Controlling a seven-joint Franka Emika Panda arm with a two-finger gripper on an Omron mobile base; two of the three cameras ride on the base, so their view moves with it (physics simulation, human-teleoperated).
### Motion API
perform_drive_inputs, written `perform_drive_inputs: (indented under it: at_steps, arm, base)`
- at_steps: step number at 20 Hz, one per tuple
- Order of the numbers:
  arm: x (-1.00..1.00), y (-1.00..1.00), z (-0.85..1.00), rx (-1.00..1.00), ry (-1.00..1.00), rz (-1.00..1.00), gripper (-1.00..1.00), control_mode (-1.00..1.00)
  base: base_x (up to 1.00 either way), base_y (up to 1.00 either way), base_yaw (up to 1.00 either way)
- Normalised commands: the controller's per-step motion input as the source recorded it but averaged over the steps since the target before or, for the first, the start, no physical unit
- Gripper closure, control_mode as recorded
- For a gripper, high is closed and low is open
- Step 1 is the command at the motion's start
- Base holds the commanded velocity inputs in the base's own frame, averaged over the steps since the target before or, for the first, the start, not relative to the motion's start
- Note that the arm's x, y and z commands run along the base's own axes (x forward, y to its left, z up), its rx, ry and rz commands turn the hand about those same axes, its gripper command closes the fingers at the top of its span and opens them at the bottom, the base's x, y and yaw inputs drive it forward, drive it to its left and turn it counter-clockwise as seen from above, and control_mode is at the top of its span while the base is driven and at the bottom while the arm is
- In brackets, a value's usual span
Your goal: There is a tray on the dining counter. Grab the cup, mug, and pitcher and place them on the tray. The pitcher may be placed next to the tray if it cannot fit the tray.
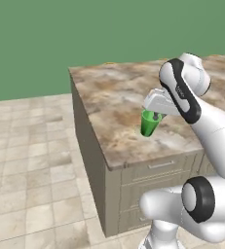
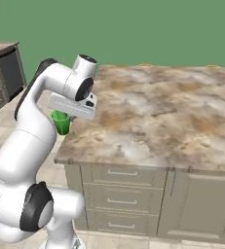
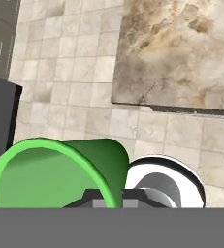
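Item one, the cup (image 1: 149, 123): you will find this bright green handleless tumbler at centre-right of the left base view, hanging under the white hand with its narrow end down, raised above the marbled table (image 1: 115, 104). In the right base view the cup (image 2: 61, 121) sits at left of centre, just off the table's near left corner, in front of the tiled floor (image 2: 2, 127). In the hand view its open rim (image 3: 45, 170) fills the lower left, mouth toward you. Item two, the fingers (image 1: 154, 115): closed on the cup's rim, gripping it. Item three, the table: beige-brown stone top over cream drawers (image 2: 122, 199), running across the upper right of the hand view. Item four, backdrop: plain green wall (image 1: 60, 34) across the top of both base views.
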Motion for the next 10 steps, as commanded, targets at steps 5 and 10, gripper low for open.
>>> perform_drive_inputs:
  at_steps: [5,10]
  arm:
    - [0.00,0.00,0.00,0.00,0.00,0.00,1.00,1.00]
    - [0.00,0.00,0.00,0.00,0.00,0.00,1.00,1.00]
  base:
    - [0.39,1.00,0.00]
    - [0.33,1.00,0.00]
